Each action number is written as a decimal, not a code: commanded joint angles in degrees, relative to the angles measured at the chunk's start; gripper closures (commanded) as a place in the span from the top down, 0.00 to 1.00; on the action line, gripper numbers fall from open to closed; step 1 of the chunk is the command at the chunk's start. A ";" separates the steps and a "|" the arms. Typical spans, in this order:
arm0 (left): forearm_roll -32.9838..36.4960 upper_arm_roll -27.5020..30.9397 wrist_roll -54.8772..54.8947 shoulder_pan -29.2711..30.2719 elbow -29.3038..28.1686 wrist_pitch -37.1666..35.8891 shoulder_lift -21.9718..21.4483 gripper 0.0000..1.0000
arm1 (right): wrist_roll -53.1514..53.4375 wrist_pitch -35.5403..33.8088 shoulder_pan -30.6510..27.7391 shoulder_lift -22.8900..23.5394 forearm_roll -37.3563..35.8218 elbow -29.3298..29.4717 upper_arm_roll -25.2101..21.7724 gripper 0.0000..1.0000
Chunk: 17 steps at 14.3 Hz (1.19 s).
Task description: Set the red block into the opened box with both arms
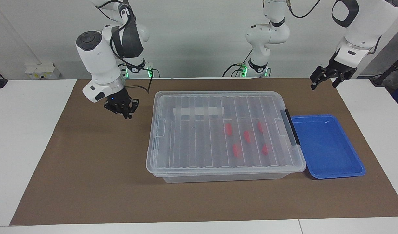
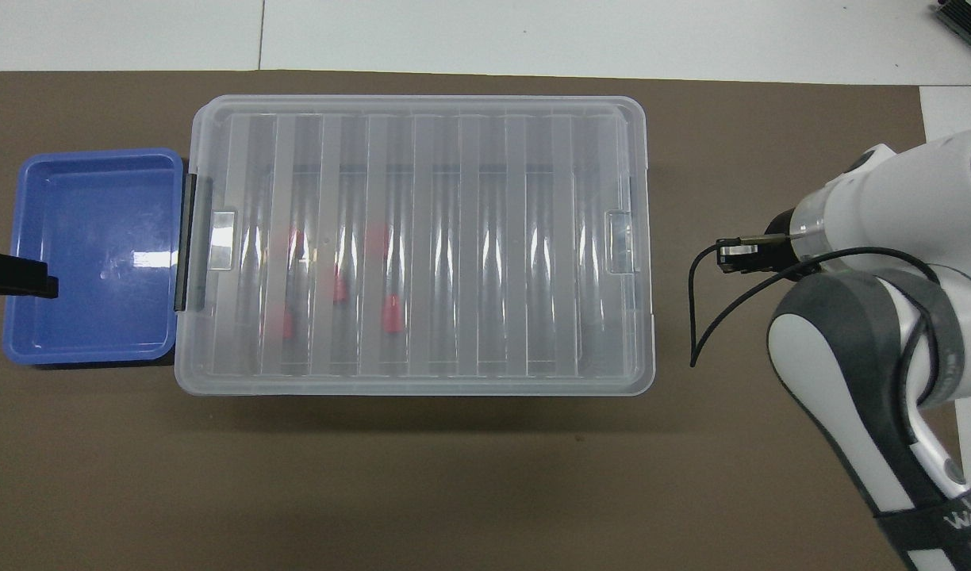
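Facing view: the box (image 1: 225, 136), its ribbed clear lid (image 1: 199, 152) on, occupies the centre of the frame on the brown mat (image 1: 88, 169) of the bench (image 1: 23, 146). Five red blocks (image 1: 237, 150) lie inside, in the half toward the blue tray (image 1: 327, 146) at centre right. The right gripper (image 1: 122, 109) hangs over the mat at upper left, clear of the box; whether its fingers are open cannot be told. The left gripper (image 1: 325, 79) waits at upper right, fingers spread, empty.
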 commanded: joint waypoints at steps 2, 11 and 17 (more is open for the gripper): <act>-0.57 0.18 -0.10 0.11 0.16 -0.98 -0.60 1.00 | -0.09 -3.98 -1.55 -2.57 -0.31 0.69 0.00 1.00; -0.57 0.18 -0.01 0.11 0.16 -0.98 -0.60 1.00 | 1.85 -18.56 -2.42 -1.26 -5.50 16.24 0.44 1.00; -0.66 0.18 -0.01 0.11 0.16 -0.98 -0.60 1.00 | 1.85 -26.84 -2.42 0.24 -4.27 22.33 0.18 1.00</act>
